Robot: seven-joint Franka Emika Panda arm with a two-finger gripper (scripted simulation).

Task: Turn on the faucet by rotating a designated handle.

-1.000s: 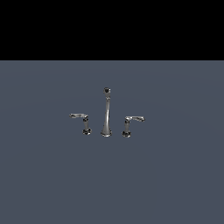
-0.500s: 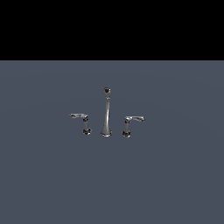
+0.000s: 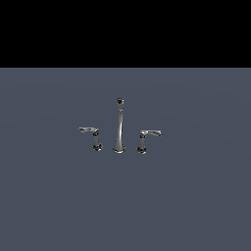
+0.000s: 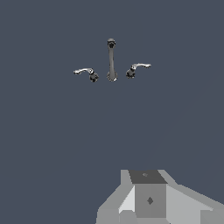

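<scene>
Chrome handle [image 3: 89, 131]: thin flat lever on a short post with a dark round base, standing at the exterior view's left of the set; its lever points toward the exterior view's left, away from the spout. In the wrist view the same handle [image 4: 85, 71] shows its lever and dark base clearly.
Spout [image 3: 119, 128]: tall, slim, flared at the foot, dark knob at the tip, upright between the two handles and just beside each.
Twin handle [image 3: 147, 136]: same build, at the exterior view's right of the spout, lever pointing toward the exterior view's right.
Faucet [image 4: 112, 61]: the three pieces stand in one row, apart from one another, near the middle of the surface.
Surface [image 3: 196, 196]: flat, dull slate grey-blue, running to a black band at the far edge.
Gripper [image 4: 146, 203]: only a pale grey blocky body shows at the wrist view's edge, well apart from the faucet and touching nothing; the fingertips are out of frame, so I cannot tell whether they are apart or together. The exterior view does not show it.
</scene>
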